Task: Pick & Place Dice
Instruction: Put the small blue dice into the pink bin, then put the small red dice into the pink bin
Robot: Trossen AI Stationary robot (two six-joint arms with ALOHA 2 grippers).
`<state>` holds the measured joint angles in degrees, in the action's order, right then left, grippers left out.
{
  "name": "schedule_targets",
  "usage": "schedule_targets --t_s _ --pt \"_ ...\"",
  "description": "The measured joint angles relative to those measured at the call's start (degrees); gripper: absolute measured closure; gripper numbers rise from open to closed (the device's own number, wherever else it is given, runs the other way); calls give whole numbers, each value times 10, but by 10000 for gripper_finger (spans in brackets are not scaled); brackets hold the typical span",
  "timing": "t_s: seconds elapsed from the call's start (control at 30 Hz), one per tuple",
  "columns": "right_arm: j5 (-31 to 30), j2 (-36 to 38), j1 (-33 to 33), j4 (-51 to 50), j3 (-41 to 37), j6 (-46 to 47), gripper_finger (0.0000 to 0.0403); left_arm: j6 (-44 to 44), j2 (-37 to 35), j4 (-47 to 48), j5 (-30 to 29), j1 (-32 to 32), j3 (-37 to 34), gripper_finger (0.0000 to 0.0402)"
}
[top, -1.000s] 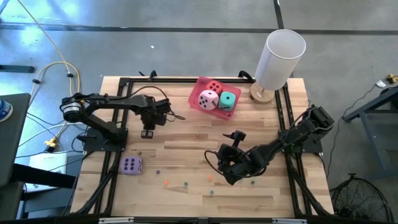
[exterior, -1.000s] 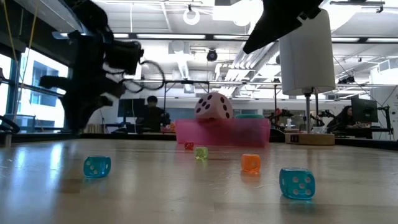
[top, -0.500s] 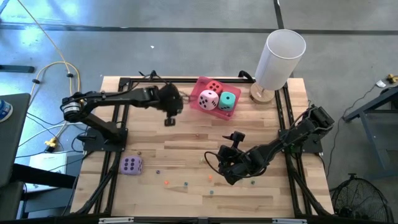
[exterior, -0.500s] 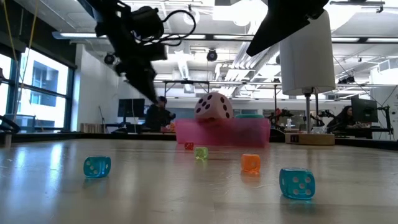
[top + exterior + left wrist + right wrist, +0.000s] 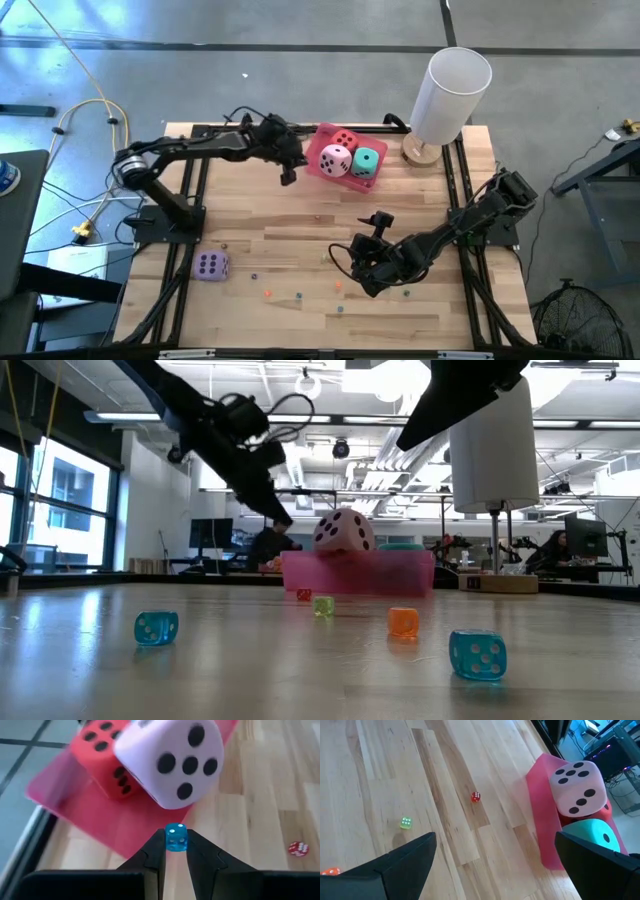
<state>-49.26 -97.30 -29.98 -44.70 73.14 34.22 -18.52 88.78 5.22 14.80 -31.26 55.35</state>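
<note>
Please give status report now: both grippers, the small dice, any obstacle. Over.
Left gripper shut on small blue die, just beside pink tray. Right gripper open, raised over table centre, nothing held. Pink die fills tray edge ahead. Over.

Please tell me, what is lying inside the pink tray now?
Inside the pink tray lie three big dice: the red die, the pink die and the teal die. What may lie under them is hidden. The left gripper beside it carries a tiny blue die.

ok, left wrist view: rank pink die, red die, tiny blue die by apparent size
1. pink die, nearest the camera of the big two, so unsure
2. red die, partly hidden behind it
3. tiny blue die, pinched in the left gripper
</note>
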Motion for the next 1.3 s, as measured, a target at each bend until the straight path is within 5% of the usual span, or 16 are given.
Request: schedule_targets --t_s 1.3 --pt "0 0 4 8 0 -13 3 69 67 -132 -72 6 0 321"
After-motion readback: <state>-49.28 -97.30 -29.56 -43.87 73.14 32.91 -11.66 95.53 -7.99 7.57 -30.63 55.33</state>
